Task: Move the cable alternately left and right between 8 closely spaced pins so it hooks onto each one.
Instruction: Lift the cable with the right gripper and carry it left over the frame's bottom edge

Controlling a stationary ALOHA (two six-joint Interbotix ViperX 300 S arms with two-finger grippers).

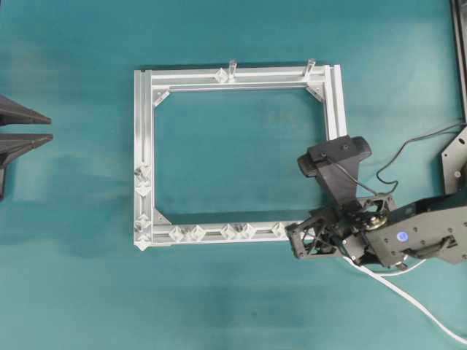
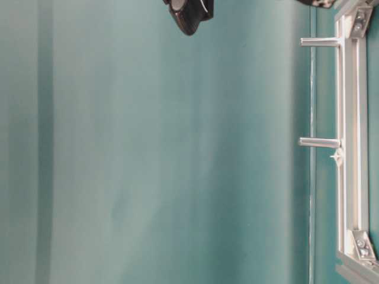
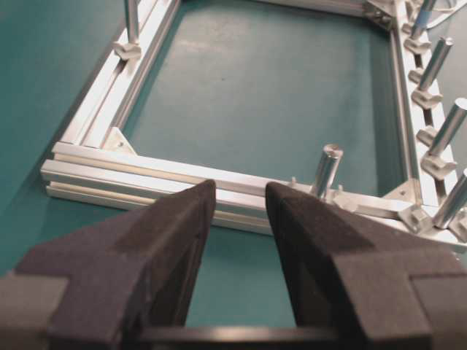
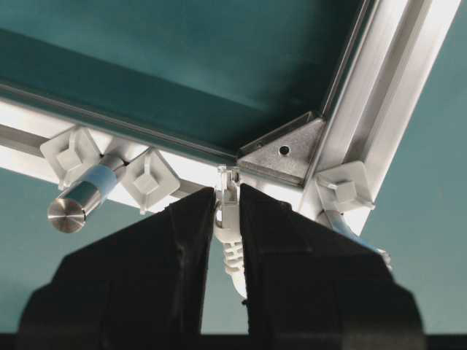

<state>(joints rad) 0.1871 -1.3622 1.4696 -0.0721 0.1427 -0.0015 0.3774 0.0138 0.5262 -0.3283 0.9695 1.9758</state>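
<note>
Right tool [image 4: 228, 219], seen from its wrist camera: 2 black padded fingers [image 4: 182, 248] closed to a narrow gap on the whitish plug end of the cable [image 4: 230, 251], which stands between them with its clear tip pointing away from the camera toward the aluminium frame [image 4: 379, 95]. Plug's long axis runs along the fingers, aimed at the frame's corner bracket [image 4: 286, 153] just ahead. Nearest pins [image 4: 149, 179] sit to the left of the plug on the rail, just beside the tool, with a metal post [image 4: 82, 198] between 2 of them; another stud lies to the right at the corner. In the overhead view, this tool [image 1: 310, 237] hangs over the frame's lower right corner, and the white cable [image 1: 408, 300] trails out behind the arm across the teal counter [image 1: 233, 313] toward the lower right edge. Pins [image 1: 186, 233] along the bottom rail stretch leftward from the tool, so the threading would likely run that way. No cable appears hooked on any pin yet. Left tool [image 3: 241, 219] is parked well apart at the far side, its foam fingers spread wide and holding nothing, so the right arm is far nearer.
</note>
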